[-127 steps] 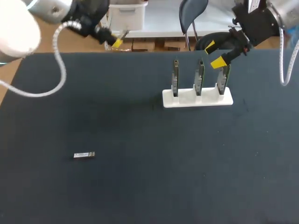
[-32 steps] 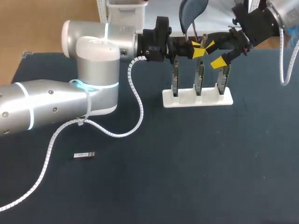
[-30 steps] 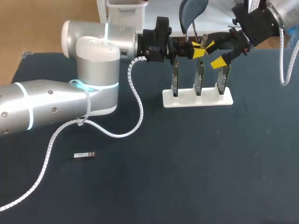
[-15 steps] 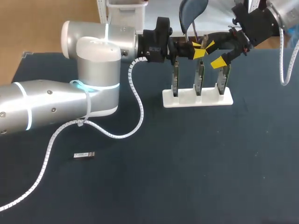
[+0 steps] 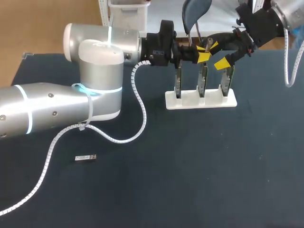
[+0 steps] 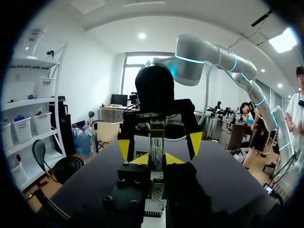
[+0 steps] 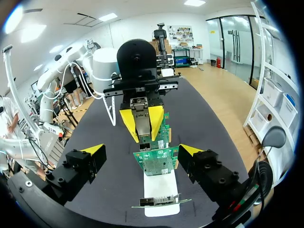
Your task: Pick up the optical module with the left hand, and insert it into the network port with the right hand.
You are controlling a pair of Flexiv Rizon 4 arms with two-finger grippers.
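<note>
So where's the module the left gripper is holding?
Head view, right of centre: the module is clamped in the left gripper just above the middle card in the white stand, beside the right gripper.

I can read "intel" on the module in the left gripper. A small white sticker (image 6: pixel 156 144) on the network card (image 6: pixel 156 124) carries dark print too fine to make out. The optical module (image 5: pixel 85 157) lying on the surface (image 5: pixel 190 180) shows no legible marking.

You see a dark navy counter (image 5: pixel 190 166), a white stand (image 5: pixel 190 102), green boards (image 7: pixel 156 161), a silver optical module (image 7: pixel 140 111), and yellow tips on the black left end effector (image 7: pixel 141 126) and right end effector (image 5: pixel 217 55).
</note>
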